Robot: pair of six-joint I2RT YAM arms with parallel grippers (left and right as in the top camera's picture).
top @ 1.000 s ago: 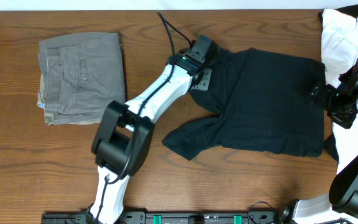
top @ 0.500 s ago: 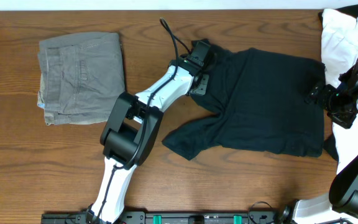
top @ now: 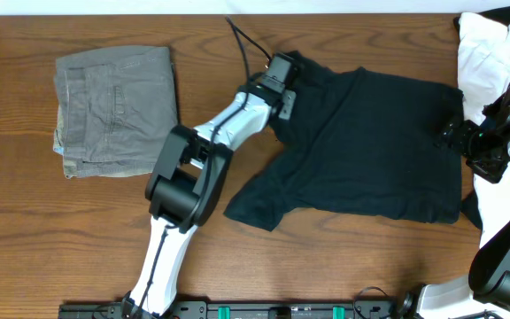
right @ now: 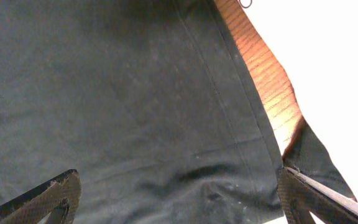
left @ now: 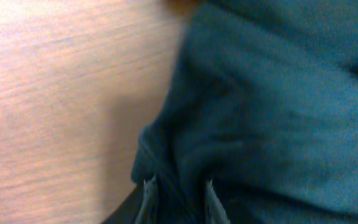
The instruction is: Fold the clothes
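Overhead: the left claw (top: 282, 69) sits on the upper left edge of the black T-shirt (top: 370, 142), near the collar. Most of the shirt spreads out flat on the counter (top: 60, 230) to that claw's right and toward the near edge. One sleeve reaches out below the claw, beside the arm. Well off to the claw's left lie folded grey-green trousers (top: 118, 111). The right claw (top: 450, 133) hangs over the shirt's opposite edge, with a white garment (top: 485, 53) just beyond it at the far right corner.

Left wrist: the left claw (left: 178, 196) is closed on a bunched fold of the T-shirt (left: 278, 112). The cloth rises as a ridge between the two fingers (left: 146, 193). Ahead of the claw and to its right there is only dark fabric, and bare counter (left: 55, 93) lies to its left. The picture is blurred.

Right wrist: the right claw (right: 179, 177) is spread wide and holds nothing. The T-shirt (right: 104, 81) lies smooth below and ahead of it, and a stitched hem runs diagonally ahead and to its right. Past the hem, to the claw's right, a strip of counter (right: 260, 68) shows, then the white garment (right: 328, 62), which is too bright to show any detail.
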